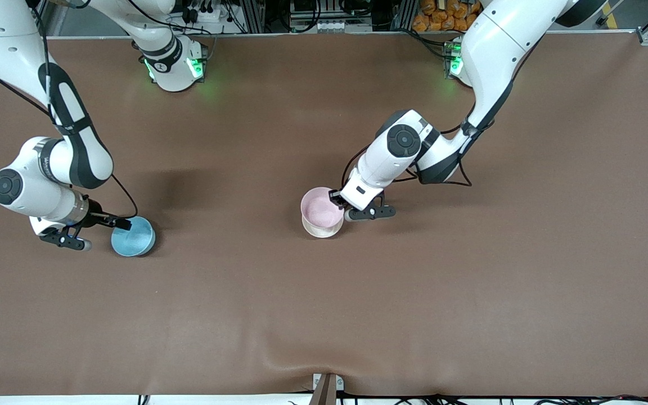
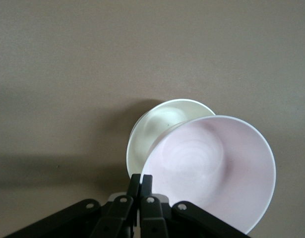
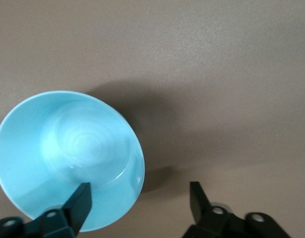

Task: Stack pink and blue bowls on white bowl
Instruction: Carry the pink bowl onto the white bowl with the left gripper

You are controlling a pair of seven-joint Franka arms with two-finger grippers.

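Note:
The pink bowl (image 1: 322,209) is tilted over the white bowl (image 1: 319,229), near the middle of the table. My left gripper (image 1: 337,200) is shut on the pink bowl's rim. In the left wrist view the gripper (image 2: 141,182) pinches the pink bowl (image 2: 212,168), and the white bowl (image 2: 151,133) shows partly from under it. The blue bowl (image 1: 133,236) stands on the table toward the right arm's end. My right gripper (image 1: 107,233) is open at its rim. In the right wrist view the gripper (image 3: 139,198) has one finger over the blue bowl (image 3: 68,158) and one outside it.
The brown table mat (image 1: 414,292) has a small hump at its edge nearest the front camera. Both arm bases stand along the edge farthest from the front camera.

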